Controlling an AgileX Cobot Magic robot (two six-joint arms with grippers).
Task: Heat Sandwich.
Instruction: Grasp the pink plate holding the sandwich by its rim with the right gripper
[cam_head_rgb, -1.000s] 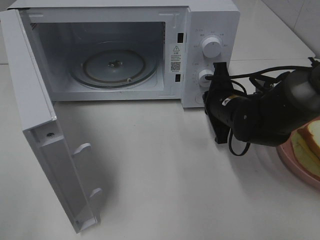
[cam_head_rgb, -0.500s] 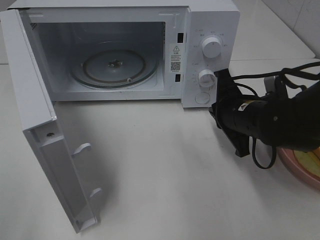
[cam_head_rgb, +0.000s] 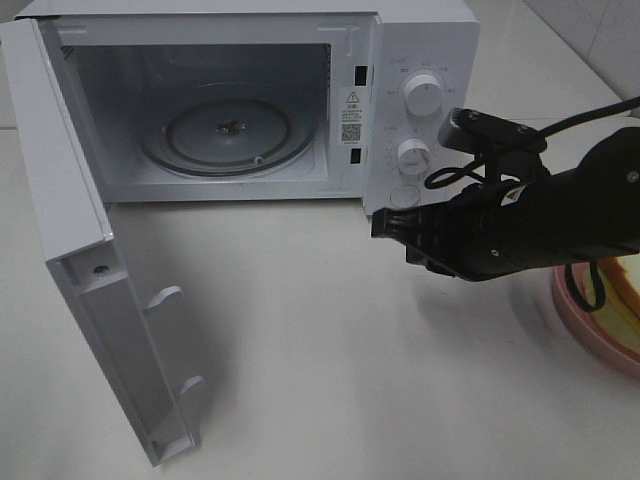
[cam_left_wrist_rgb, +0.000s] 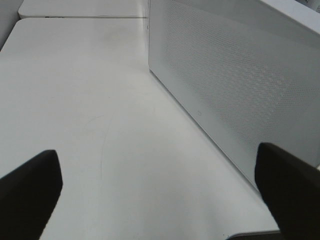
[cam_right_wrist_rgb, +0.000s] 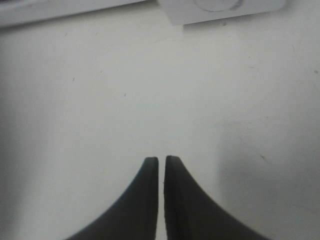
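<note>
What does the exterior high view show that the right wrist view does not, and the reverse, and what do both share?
Only exterior high: on the microwave, the open door, glass turntable and two knobs; also the pink plate with the sandwich at the right edge. Only right wrist: the thin slit between almost touching fingertips, nothing in it. Both: the right gripper, the white table and the microwave's round button.

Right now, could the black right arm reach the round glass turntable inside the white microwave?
Probably yes: the white door stands wide open, and nothing visible stands between the right gripper and the turntable.
</note>
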